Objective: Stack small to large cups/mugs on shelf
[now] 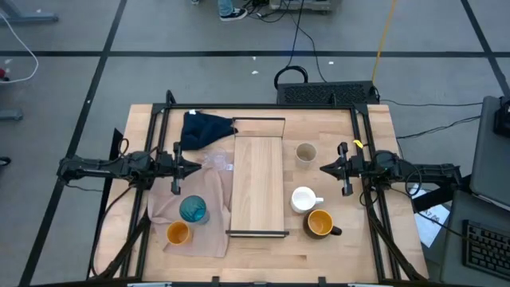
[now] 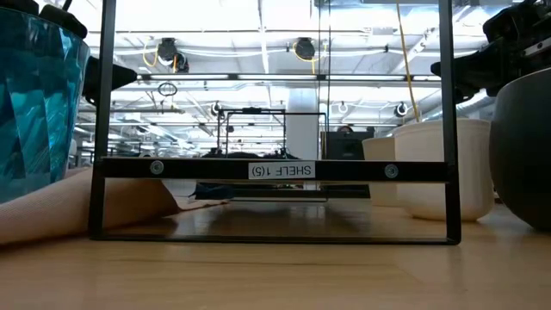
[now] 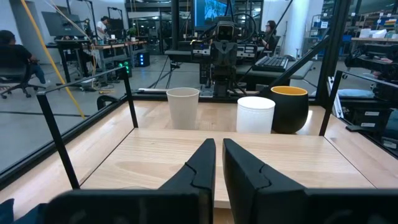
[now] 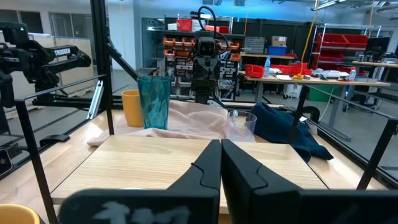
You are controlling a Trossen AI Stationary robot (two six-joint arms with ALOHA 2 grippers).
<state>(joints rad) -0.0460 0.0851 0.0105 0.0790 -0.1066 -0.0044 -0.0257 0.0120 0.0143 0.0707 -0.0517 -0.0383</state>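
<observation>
High view shows you the shelf (image 1: 257,185) lying lengthwise down the middle of the table (image 1: 374,135), its plank bare; no cup stands on it yet. Your left gripper (image 1: 196,167) hovers just off the shelf's left edge, fingers pressed together with only a thin slit between them in the left wrist view; your right gripper (image 1: 323,168) faces it from the other side, well short of the plank, fingers likewise together in the right wrist view.

On the right of the shelf you have three vessels: the beige-grey cup (image 1: 306,153) near the far end; the white mug (image 1: 304,199) just beside the plank's near half; the dark-handled orange mug (image 1: 320,224) close in front of it. On the left, a beige cloth (image 1: 199,227) carries the teal ribbed tumbler (image 1: 193,210) and the small orange cup (image 1: 178,233); the clear glass (image 1: 217,163) sits by the cloth's far edge, next to a dark blue cloth (image 1: 205,128) bunched at the far left of the shelf.
</observation>
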